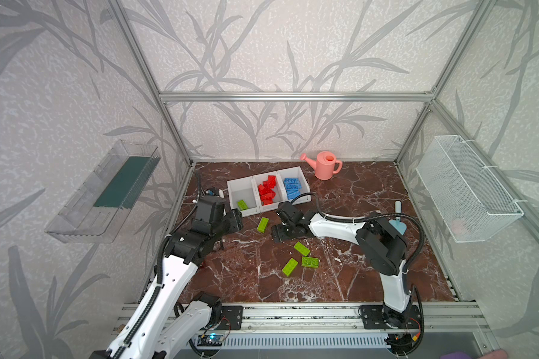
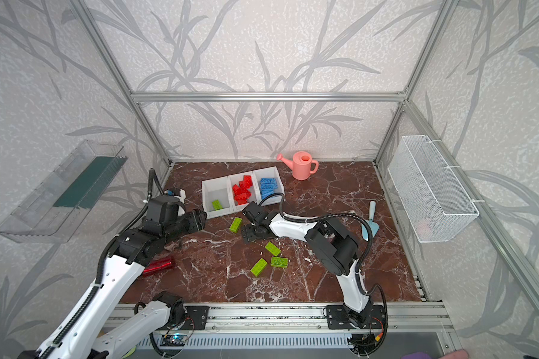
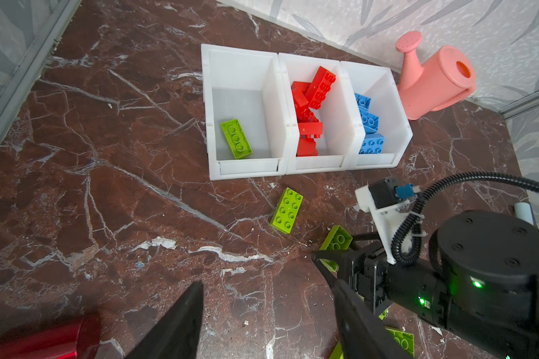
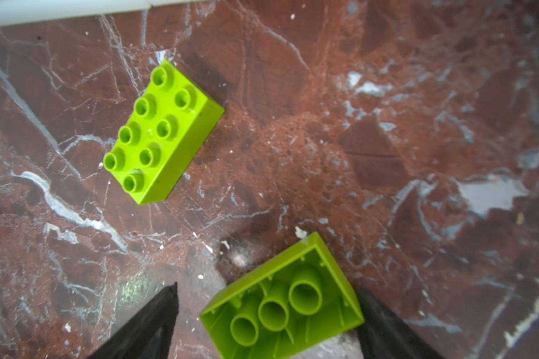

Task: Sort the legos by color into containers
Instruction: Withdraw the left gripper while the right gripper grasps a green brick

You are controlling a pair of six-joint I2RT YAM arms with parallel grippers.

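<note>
Reddish marble table (image 1: pixel 339 199) inside a metal-framed cell, leaf-patterned walls all round. Toward the far side, white containers (image 1: pixel 242 181) joined in a row: a single green brick (image 1: pixel 242 204) in the left bin, red legos (image 1: pixel 268 188) heaped in the middle one, blue legos (image 1: pixel 292 186) in the right one. Loose on the marble in both top views: a lone green brick (image 1: pixel 263 224) just before the bins, and a cluster of three green bricks (image 1: pixel 302 248) nearer the front rail.

Right arm: rooted on the front rail at right, upper link upright, elbow high. White forearm stretched low and leftward across the middle, wrist bent down just before the middle bin. Right pincer (image 4: pixel 266 289) spread, straddling an upturned green brick (image 4: pixel 282 306), hollow side up, down at the table. One finger (image 4: pixel 383 323) just beside the brick's edge, contact hard to tell; the other finger (image 4: pixel 156 323) clear of it.

Left arm: rising from the front rail at left, elbow folded, wrist tipped over the left part of the table, short of the left bin. Left pincer (image 3: pixel 266 289) spread over bare marble. Partly under that arm, a glossy red object (image 2: pixel 157 265), kind not clear
</note>
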